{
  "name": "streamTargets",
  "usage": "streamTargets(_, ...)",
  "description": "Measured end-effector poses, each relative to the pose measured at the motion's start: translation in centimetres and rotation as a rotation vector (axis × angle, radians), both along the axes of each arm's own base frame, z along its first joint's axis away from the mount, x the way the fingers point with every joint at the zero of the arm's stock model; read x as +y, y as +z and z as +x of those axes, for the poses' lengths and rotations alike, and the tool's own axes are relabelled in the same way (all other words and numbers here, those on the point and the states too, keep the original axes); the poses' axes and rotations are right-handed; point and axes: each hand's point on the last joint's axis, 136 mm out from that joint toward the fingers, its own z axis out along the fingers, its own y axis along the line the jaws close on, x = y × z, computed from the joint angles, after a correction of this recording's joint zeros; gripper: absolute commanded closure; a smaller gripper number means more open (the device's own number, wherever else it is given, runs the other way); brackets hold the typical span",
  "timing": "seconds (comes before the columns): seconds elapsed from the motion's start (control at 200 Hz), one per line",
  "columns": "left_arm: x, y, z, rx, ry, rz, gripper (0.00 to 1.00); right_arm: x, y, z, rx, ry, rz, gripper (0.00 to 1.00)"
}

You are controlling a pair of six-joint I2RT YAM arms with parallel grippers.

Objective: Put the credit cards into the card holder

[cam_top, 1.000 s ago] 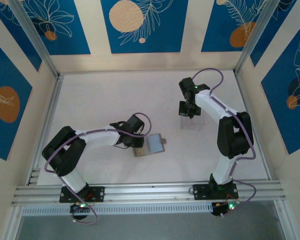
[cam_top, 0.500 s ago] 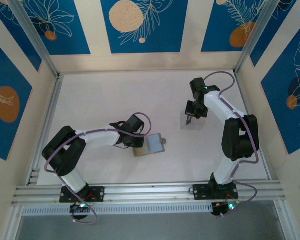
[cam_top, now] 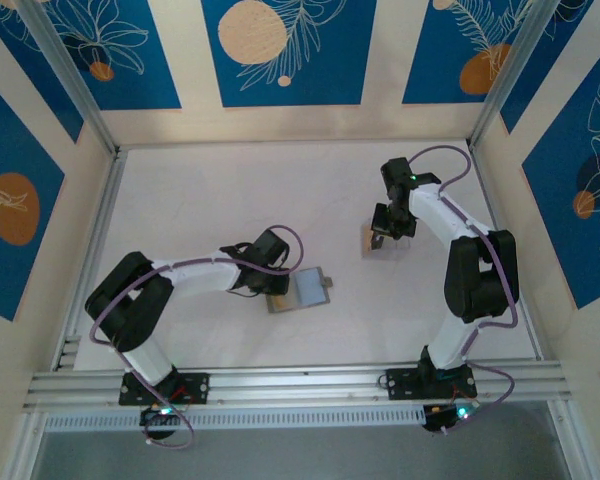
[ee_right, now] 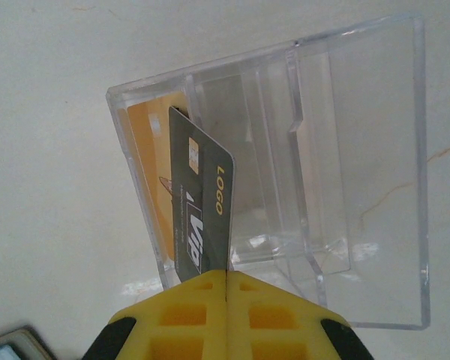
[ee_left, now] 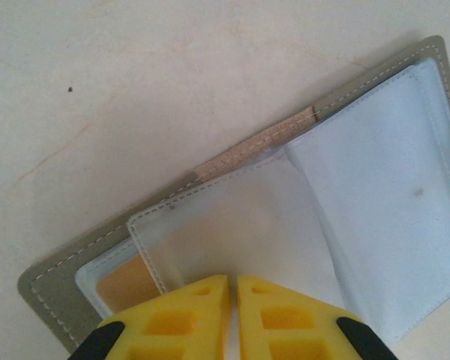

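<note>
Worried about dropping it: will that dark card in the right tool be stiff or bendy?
Likely stiff: the dark card juts out flat though the right tool pinches only one end. Looks thin and glossy, so it may pivot or slip.

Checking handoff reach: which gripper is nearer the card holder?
Left. The left gripper is at the card holder, shut on its clear sleeve; the right gripper is well apart, gripping a dark card at the clear box.

The card holder (ee_left: pixel 300 210) is grey, pale-stitched, with bluish-white sleeves; the dark grey card (ee_right: pixel 202 202) carries gold and white lettering; the second card (ee_right: pixel 145 154) is orange.
</note>
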Motion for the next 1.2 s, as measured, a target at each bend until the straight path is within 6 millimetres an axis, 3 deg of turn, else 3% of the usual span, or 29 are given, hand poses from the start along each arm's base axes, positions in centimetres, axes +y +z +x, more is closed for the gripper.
streamTargets(0.22,0.0,0.0,0.0,0.003,0.005,-0.004,0.89,0.5,0.8,-0.1,-0.024,0.007,0.036,1.0)
streamTargets(0.575,-0.1,0.0,0.0,0.004,0.009,-0.005,0.89,1.7,5.0,-0.4,-0.143,0.03,0.149,1.0)
streamTargets(1.2,-0.1,0.0,0.0,0.005,0.011,-0.006,0.89,2.5,4.6,-0.5,-0.129,0.045,0.184,1.0)
